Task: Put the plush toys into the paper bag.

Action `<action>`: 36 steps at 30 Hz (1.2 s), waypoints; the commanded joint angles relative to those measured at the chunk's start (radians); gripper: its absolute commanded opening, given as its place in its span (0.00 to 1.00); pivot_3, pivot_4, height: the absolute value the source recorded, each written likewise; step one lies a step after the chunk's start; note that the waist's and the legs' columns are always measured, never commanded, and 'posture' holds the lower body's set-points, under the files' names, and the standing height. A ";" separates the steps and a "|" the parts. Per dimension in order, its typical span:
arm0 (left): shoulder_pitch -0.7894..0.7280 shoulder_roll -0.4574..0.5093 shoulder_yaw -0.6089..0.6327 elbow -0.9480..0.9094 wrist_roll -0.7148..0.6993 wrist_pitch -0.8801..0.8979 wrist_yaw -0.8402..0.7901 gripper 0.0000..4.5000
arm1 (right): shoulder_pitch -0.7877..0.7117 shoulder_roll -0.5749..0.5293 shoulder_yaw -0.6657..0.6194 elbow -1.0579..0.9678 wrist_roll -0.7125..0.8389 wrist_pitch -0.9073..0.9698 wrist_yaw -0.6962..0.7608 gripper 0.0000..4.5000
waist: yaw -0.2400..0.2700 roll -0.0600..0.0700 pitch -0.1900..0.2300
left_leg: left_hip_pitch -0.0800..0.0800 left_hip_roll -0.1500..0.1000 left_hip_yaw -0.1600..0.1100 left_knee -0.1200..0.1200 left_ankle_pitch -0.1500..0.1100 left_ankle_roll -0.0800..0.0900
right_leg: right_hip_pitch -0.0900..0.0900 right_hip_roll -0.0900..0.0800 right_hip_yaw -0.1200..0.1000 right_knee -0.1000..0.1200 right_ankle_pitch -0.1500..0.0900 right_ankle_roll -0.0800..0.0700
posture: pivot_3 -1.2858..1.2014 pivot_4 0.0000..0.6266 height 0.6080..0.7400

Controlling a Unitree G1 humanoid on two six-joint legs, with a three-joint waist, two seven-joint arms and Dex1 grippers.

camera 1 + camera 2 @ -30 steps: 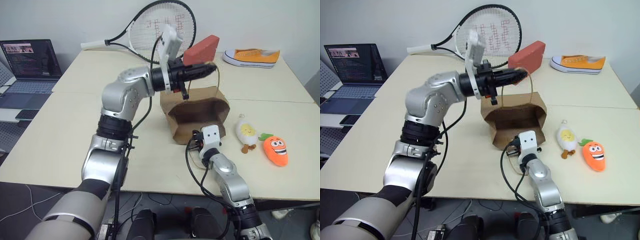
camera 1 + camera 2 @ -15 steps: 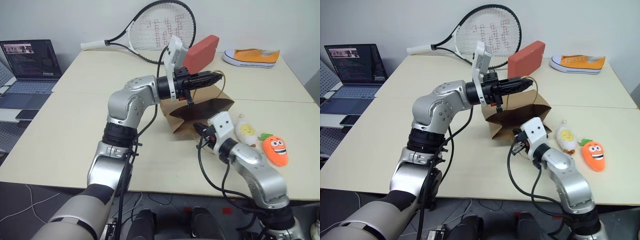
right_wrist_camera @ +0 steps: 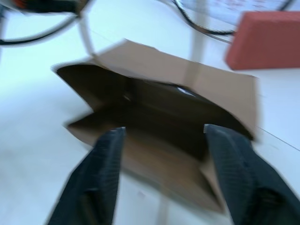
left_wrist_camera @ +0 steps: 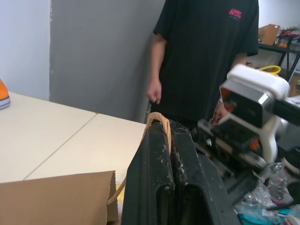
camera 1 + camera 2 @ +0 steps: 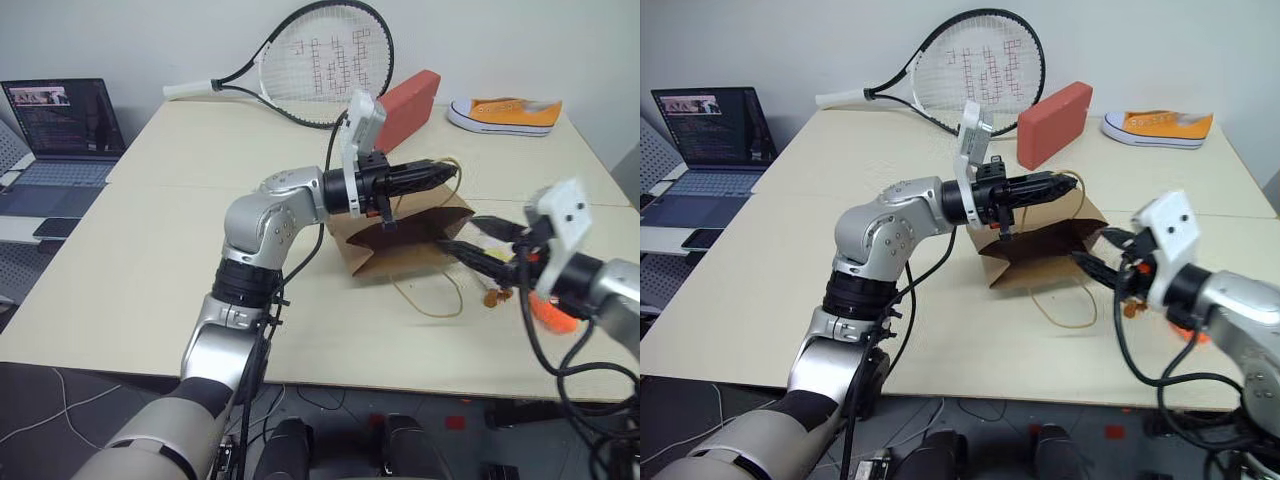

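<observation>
Raised, right tool (image 5: 470,238) spreads toward paper bag (image 5: 400,250).

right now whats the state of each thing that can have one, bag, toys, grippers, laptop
paper bag: lying tilted on the table, mouth open, nothing seen inside
upper cord handle: pinched in the left gripper
left gripper: shut on the handle
right gripper: open, empty, facing the bag's mouth
egg plush: outside the bag, partly hidden by the right gripper
carrot plush: outside the bag, mostly hidden
laptop: open, screen lit
</observation>
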 commanded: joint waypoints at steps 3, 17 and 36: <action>0.028 -0.005 0.004 -0.092 -0.043 0.030 0.028 0.00 | 0.223 -0.104 0.038 0.089 -0.212 -0.336 0.075 0.66 | 0.000 -0.001 0.000 | 0.000 0.000 0.001 0.000 0.000 0.000 | 0.001 0.000 0.001 -0.003 0.000 0.000 | 0.52 0.24 1.00; 0.018 0.008 0.028 -0.098 -0.074 0.027 0.070 0.00 | 0.207 -0.007 0.349 0.648 -0.701 -0.959 -0.134 0.66 | -0.003 -0.001 0.000 | 0.001 0.000 0.004 0.001 0.001 -0.001 | 0.001 0.000 0.005 -0.004 0.000 0.000 | 0.52 0.24 1.00; 0.112 0.003 -0.023 -0.119 -0.069 0.040 0.081 0.00 | 0.107 0.028 0.248 0.623 -0.679 -0.922 -0.169 0.01 | -0.002 0.000 0.000 | 0.001 0.000 0.003 0.001 0.001 -0.002 | 0.002 0.000 0.004 -0.003 0.001 0.000 | 0.52 0.24 1.00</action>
